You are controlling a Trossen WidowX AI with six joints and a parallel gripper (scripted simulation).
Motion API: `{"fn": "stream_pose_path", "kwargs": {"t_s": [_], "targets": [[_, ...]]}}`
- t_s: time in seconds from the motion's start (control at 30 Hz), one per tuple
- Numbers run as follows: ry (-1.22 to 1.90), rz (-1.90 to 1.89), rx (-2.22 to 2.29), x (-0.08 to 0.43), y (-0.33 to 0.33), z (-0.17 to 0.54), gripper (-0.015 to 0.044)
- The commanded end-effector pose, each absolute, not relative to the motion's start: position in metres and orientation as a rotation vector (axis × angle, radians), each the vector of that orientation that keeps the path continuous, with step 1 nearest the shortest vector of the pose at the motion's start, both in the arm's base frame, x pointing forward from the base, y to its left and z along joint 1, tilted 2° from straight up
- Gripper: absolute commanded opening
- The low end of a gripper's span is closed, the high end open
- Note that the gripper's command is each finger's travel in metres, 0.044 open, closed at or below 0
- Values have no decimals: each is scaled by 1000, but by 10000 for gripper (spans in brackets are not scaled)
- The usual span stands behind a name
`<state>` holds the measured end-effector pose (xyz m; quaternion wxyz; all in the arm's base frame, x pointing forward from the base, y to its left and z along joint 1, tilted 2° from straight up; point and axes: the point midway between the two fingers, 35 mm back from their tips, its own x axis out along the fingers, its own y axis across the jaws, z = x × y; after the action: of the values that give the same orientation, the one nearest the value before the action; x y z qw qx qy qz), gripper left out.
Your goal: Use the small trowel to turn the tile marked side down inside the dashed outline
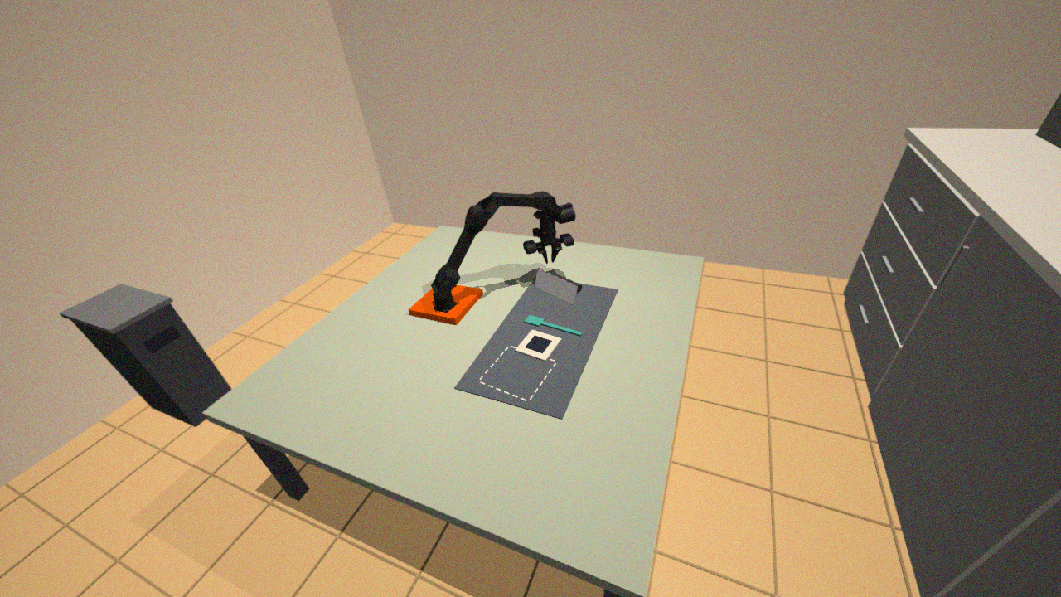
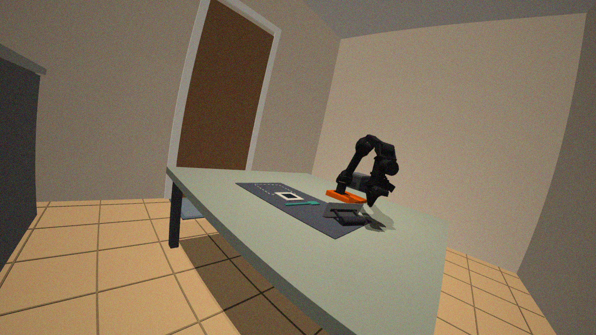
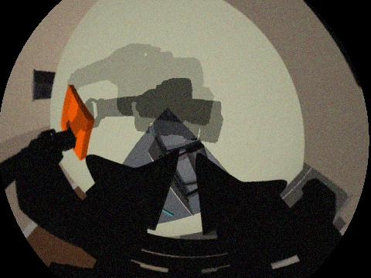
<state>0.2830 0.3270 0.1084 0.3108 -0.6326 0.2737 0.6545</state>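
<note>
My gripper (image 1: 549,261) (image 2: 370,205) (image 3: 188,154) is partly open, with nothing between its fingers. It points down, above and just behind the grey trowel-like tool (image 1: 554,286) (image 2: 329,209) at the far end of the mat (image 1: 593,308) (image 2: 333,229). That tool's plate is tilted up and its dark bar handle faces away from the tile. A teal tool (image 1: 533,320) (image 2: 313,203) (image 3: 168,212) with a thin handle lies flat between it and the tile (image 1: 538,343) (image 2: 288,195). The tile lies flat, dark square up, at the far edge of the dashed outline (image 1: 528,400).
The arm's orange base (image 1: 463,303) (image 2: 331,193) (image 3: 79,143) stands on the green table (image 1: 370,385) (image 2: 375,266), to the left of the mat in the top view. A dark bin (image 1: 162,371) stands beyond the table's left edge. Dark drawers (image 1: 912,237) stand away to the right.
</note>
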Motion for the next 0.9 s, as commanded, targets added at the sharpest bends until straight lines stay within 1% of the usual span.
{"fn": "stream_pose_path", "kwargs": {"t_s": [0.0, 0.4, 0.87], "targets": [[613, 1806, -1762, 284, 331, 110, 100], [268, 2030, -2006, 285, 341, 108, 100], [263, 2034, -2010, 282, 333, 103, 100]]}}
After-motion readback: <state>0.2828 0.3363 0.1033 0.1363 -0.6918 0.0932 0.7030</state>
